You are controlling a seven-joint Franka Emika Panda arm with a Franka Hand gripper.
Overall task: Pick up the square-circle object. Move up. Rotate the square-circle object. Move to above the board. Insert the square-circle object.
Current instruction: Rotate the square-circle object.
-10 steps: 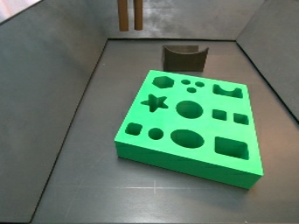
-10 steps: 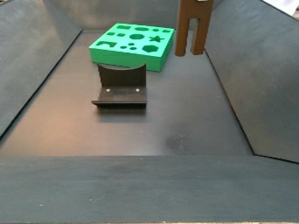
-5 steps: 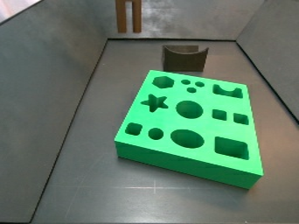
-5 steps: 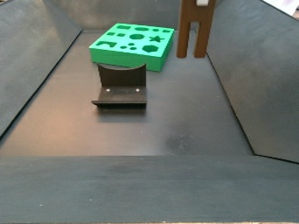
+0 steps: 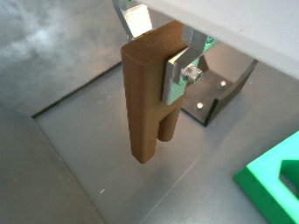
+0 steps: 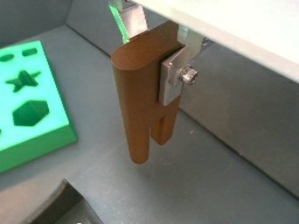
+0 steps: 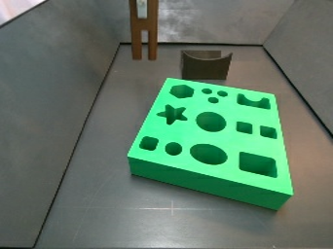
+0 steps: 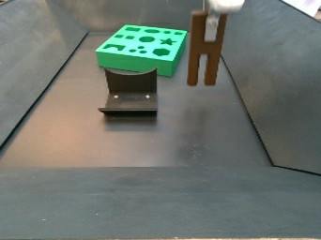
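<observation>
End effector [image 5: 176, 66] pinching the square-circle object [image 5: 149, 96] at its top, legs hanging down in mid-air beside the fixture [image 8: 129, 95] & off to one side of the board [image 7: 212, 138], so a loose pinch during rotation could prob. tilt it, jamming the insert.

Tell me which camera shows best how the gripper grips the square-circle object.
A wrist view: the gripper is close up, with a silver finger clamped flat against the square-circle object. The other wrist picture shows the same. In one side view only a pale gripper body tops the piece; in the remaining one the gripper is mostly out of frame.
</observation>
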